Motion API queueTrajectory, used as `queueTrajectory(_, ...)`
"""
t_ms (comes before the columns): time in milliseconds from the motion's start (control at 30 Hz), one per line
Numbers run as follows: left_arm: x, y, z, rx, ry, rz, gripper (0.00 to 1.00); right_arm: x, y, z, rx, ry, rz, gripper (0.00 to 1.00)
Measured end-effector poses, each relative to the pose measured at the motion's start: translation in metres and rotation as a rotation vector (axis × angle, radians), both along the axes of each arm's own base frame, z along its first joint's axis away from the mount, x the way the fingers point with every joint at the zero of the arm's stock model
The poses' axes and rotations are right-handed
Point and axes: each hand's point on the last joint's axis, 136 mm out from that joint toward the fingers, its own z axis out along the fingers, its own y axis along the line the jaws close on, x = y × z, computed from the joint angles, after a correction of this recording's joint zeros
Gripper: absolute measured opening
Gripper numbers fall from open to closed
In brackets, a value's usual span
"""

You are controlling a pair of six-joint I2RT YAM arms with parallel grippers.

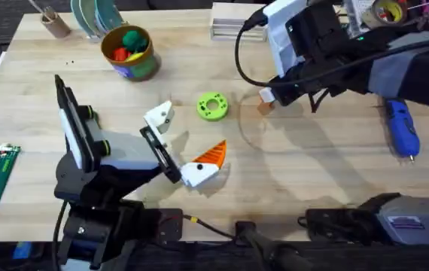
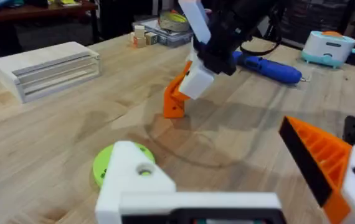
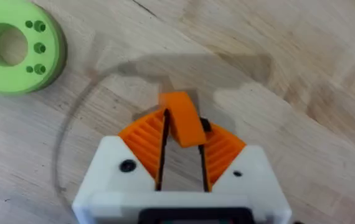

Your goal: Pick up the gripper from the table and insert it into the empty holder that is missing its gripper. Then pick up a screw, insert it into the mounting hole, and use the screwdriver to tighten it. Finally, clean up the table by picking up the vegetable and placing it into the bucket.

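Right gripper (image 3: 182, 140) is clamping the orange gripper (image 3: 182, 117) on the table (image 1: 312, 181), at 3 o'clock of the green disc (image 1: 212, 105). Left gripper (image 1: 181, 147) is sitting open, its holder (image 1: 159, 117) bare.

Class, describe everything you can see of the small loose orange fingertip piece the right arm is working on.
The gripper is a small orange wedge that looks like moulded plastic, smooth on the faces that show. It is pinched between the orange ribbed pads of the right gripper, whose fingers are white. In the left wrist view it stands roughly upright with its lower end on the wooden table, casting a shadow. It sits right of the green disc and apart from it, in the overhead view.
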Motion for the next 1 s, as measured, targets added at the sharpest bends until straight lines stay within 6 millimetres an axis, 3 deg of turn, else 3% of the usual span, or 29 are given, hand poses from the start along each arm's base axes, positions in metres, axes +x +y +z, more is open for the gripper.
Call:
queueTrajectory(233, 0.000, 0.000, 0.000, 0.000, 0.000, 0.000, 0.993, 0.000, 0.000, 0.000, 0.000, 0.000, 0.000, 0.349)
queueTrajectory(500, 0.000, 0.000, 0.000, 0.000, 0.000, 0.000, 0.993, 0.000, 0.001, 0.000, 0.000, -0.002, 0.002, 0.022)
queueTrajectory(767, 0.000, 0.000, 0.000, 0.000, 0.000, 0.000, 0.993, 0.000, 0.000, 0.003, 0.003, -0.008, 0.001, 0.018)
queueTrajectory(1000, 0.000, 0.000, 0.000, 0.000, 0.000, 0.000, 0.993, 0.001, 0.001, 0.043, 0.054, -0.113, 0.001, 0.016)
